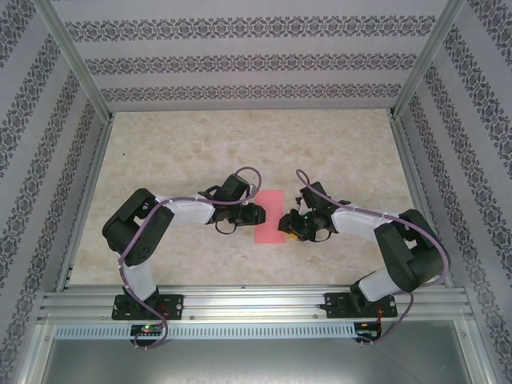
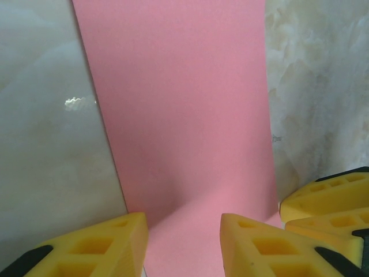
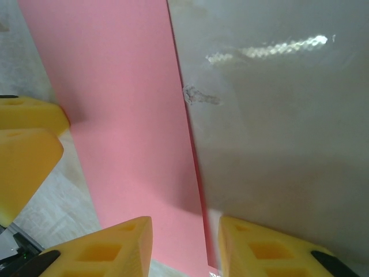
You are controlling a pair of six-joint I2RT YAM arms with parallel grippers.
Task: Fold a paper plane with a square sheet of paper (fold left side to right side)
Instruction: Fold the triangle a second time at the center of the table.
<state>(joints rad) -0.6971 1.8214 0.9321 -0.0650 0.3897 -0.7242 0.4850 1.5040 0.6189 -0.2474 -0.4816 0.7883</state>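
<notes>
Evidently flanked: sheet between both grippers

Thin, matte pink-red sheet point(image 1: 268, 214) lies flat mid-table, a narrow rectangle whose long axis runs from the near edge toward the far edge. Left gripper point(image 1: 258, 213) sits at its left long edge. Right gripper point(image 1: 286, 227) sits at its right long edge, closer to the near corner. Both are about equally close. Each has its yellow, pocketed fingers point(image 2: 95, 248) part-spread over the paper, with nothing visibly clamped. Table point(image 1: 200, 152) is glossy, marbled beige. The left side already lies folded over the right.
</notes>
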